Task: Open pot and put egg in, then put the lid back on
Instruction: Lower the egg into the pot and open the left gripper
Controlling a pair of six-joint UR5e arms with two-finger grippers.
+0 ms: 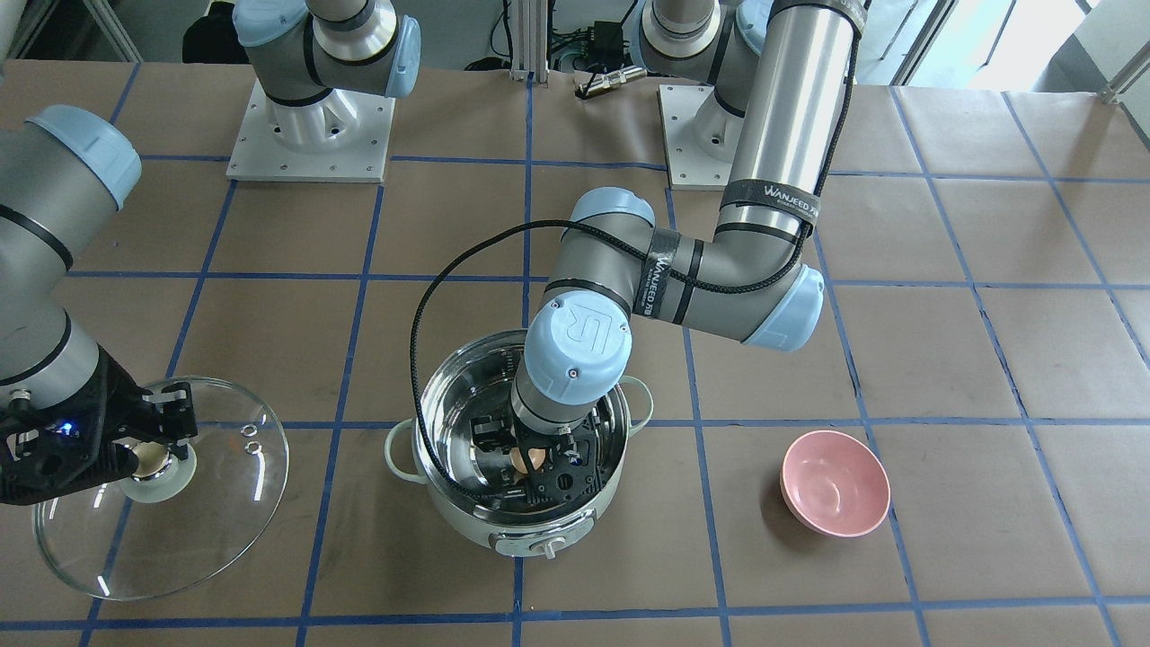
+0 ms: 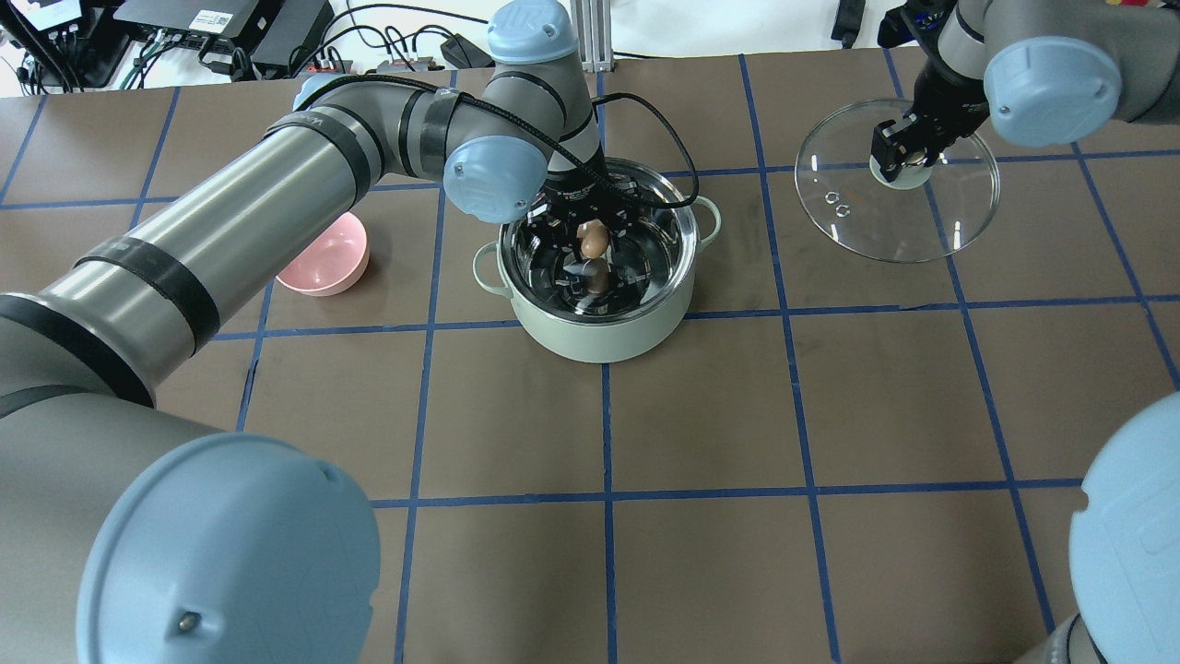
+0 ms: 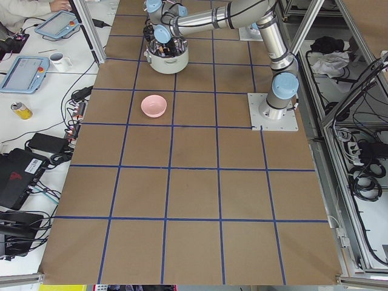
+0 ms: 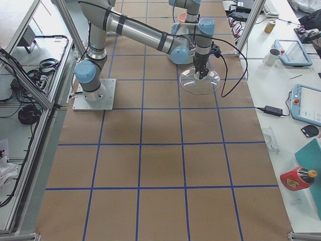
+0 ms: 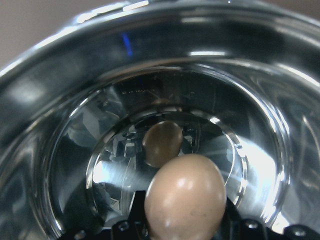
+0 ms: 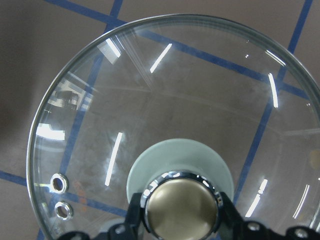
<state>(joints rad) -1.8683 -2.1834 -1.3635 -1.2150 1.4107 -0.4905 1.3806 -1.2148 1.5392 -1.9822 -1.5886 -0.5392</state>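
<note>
Already the pot (image 2: 599, 339) is standing open near the middle of the bench (image 2: 701, 516); the lid (image 1: 220, 530) is sitting well apart from it, toward the robot's right, with the right hand (image 2: 906, 155) clamping its beige knob (image 6: 181, 210) from both sides; the glass is looking about level, though I cannot tell whether its rim is touching the bench; the left hand (image 1: 532, 460) is reaching down inside the pot, its fingers gripping the egg (image 5: 185, 197), which is hanging above the shiny floor with its reflection showing just beneath; so, as I judge it, the opening is done, the egg is inside but not yet released, and the release, the withdrawal and the relidding are remaining; the steel wall is ringing the left hand on all sides and the black cable (image 1: 422, 305) is looping over the rim, so a straight lift is looking safer than any sideways pull; bare bench is lying between lid and pot, giving the right arm open room to return; the pink bowl (image 1: 835, 483) is sitting on the pot's other side.
</note>
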